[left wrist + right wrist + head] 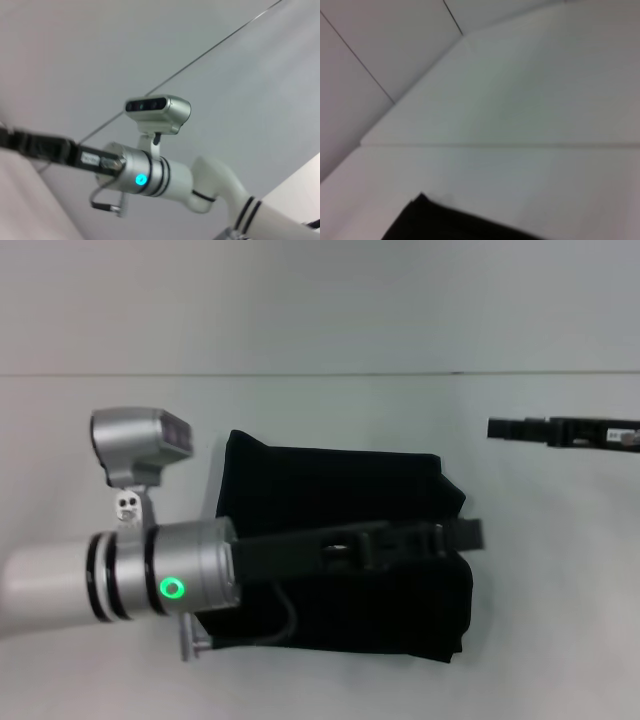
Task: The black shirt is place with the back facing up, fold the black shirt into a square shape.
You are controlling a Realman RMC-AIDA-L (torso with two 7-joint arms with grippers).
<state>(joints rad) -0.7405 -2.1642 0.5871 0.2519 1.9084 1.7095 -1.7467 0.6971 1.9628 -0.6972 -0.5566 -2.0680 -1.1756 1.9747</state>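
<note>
The black shirt (330, 480) lies on the white table as a folded, roughly rectangular block in the middle of the head view. My left arm reaches in from the left, and my left gripper (470, 534) stretches across the shirt, its tip just past the shirt's right edge. Whether it holds cloth does not show. My right gripper (497, 428) hangs over bare table, to the right of the shirt's far right corner and apart from it. The left wrist view shows the right gripper (10, 139) side-on as one dark bar. A corner of the shirt (435, 225) shows in the right wrist view.
The white table (560, 590) spreads around the shirt on all sides, and a thin seam line (320, 373) crosses it behind the shirt. The right arm's silver wrist with its camera (157, 107) fills the middle of the left wrist view.
</note>
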